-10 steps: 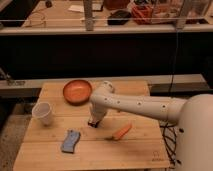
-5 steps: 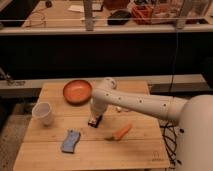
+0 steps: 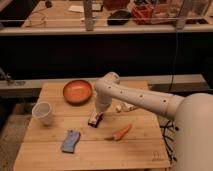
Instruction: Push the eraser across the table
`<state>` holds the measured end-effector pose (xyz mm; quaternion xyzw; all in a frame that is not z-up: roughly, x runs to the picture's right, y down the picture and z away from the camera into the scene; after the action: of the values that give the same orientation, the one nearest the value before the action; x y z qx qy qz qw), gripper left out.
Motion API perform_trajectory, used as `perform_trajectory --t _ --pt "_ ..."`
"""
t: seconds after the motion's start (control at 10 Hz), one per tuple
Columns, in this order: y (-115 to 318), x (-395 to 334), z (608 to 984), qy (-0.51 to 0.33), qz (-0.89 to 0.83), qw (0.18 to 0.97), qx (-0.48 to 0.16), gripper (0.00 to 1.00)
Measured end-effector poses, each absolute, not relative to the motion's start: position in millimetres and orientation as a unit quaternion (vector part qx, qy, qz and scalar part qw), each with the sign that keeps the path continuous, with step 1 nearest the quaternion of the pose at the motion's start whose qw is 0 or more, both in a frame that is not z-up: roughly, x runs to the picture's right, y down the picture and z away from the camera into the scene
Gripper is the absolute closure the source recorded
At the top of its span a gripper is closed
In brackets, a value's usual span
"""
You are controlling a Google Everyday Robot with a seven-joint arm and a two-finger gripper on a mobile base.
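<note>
The eraser, a dark block with a whitish top, sits near the middle of the table; any lettering on it is too small to read. The gripper is at the eraser's far end, though whether it's touching it, I can't tell. Whether it's parted or closed, I can't make out either. An orange bowl sits by the far edge, a white cup by the left edge, a blue sponge towards the near-left corner, and a carrot just right of the eraser.
</note>
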<state>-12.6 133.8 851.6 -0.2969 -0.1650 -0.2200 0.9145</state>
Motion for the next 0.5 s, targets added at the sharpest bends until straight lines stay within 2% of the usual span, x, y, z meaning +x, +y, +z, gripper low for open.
perform_trajectory --t 0.3,0.5 --pt "139.9 15.5 860.8 -0.124 -0.168 0.923 -0.322 0.97" --pt "141.7 21.8 865.3 -0.118 -0.142 0.931 -0.314 0.97"
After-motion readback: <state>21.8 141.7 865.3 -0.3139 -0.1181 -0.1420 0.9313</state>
